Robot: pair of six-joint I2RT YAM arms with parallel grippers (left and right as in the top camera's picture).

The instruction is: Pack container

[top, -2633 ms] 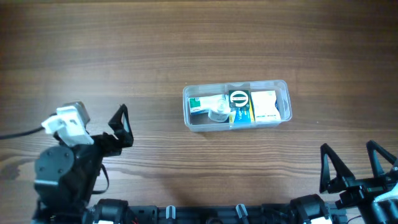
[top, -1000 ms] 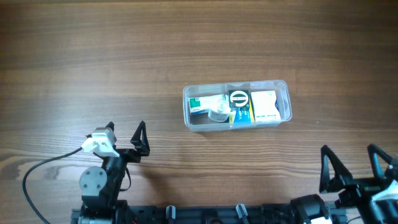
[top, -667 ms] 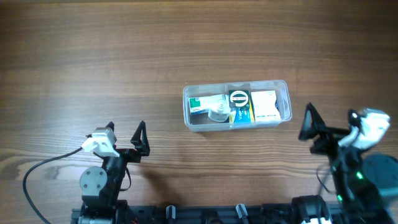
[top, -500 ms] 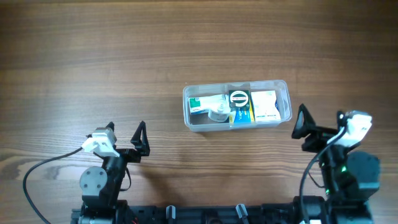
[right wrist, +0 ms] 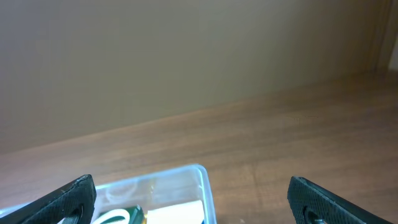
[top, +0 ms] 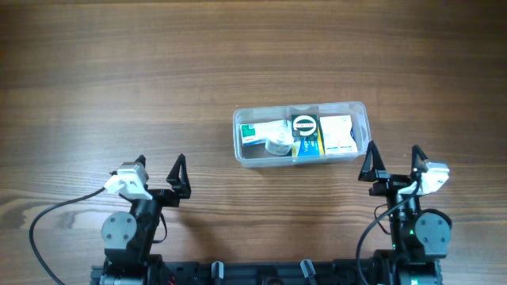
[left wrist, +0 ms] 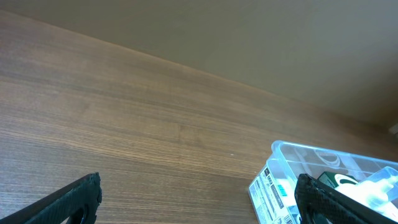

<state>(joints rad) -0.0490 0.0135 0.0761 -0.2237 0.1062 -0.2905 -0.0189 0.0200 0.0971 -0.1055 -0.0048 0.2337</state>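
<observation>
The clear, see-through plastic rectangular container [top: 236, 136] with rounded corners and a rim is sitting on the brown wood-grain bench [top: 158, 63]. It is a little right of the bench's middle, with its long sides running parallel to the near edge. Inside it, a small green-and-white box [top: 252, 131] is lying at the left end and a small white bottle [top: 278, 144] is resting beside it. A blue-and-yellow box [top: 305, 133] with a dark round label is sitting in the middle, and a pale white-and-yellow box [top: 339, 133] is filling the right end (all four are packed close together).

The left gripper [top: 161, 168] is pointing toward the far edge from a spot by the near edge, toward the near-left corner, well apart from the container. Its black fingers are spread wide, released, with nothing between them. In the left wrist view this gripper [left wrist: 199, 198] is framing bare wood, and the container [left wrist: 281, 149] is showing at lower right.

The right gripper [top: 392, 154] is standing by the near edge toward the near-right corner, just beside the container's near right corner. Its fingers are likewise spread apart and gripping nothing. The nearer finger is not touching the container. In the right wrist view the container's end [right wrist: 204, 177] is showing low between the spread fingers.
</observation>
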